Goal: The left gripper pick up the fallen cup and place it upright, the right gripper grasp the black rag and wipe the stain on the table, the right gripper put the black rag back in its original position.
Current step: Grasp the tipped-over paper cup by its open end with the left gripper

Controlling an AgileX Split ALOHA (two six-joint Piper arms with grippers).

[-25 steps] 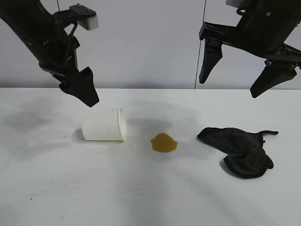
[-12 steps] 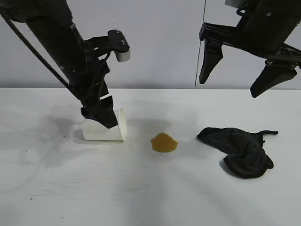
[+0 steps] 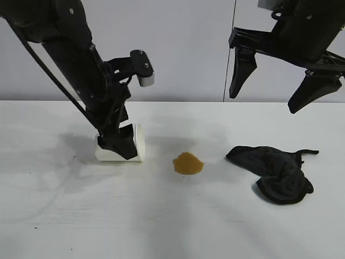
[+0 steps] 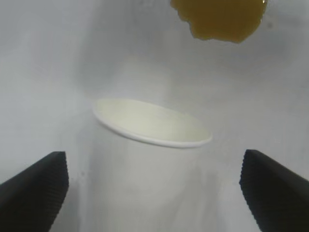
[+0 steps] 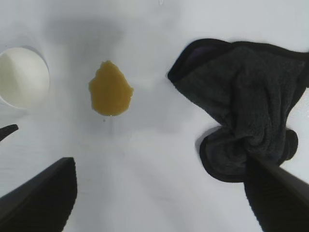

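The white paper cup [image 3: 137, 143] lies on its side on the table [image 3: 172, 226], mouth toward the stain. My left gripper [image 3: 119, 144] is down over the cup, open, with its fingers on either side of the cup's body [image 4: 154, 183] and not closed on it. The yellowish-brown stain [image 3: 188, 163] sits right of the cup; it also shows in the left wrist view [image 4: 219, 17] and the right wrist view [image 5: 110, 94]. The black rag [image 3: 275, 170] lies crumpled at the right. My right gripper [image 3: 269, 89] hangs open high above the rag [image 5: 241, 106].
The white tabletop extends toward the front edge, with faint grey smudges at the left. A grey wall stands behind the table.
My left gripper has come down from above the cup and moved right, so that its open fingers now straddle the cup. The right arm has not moved.
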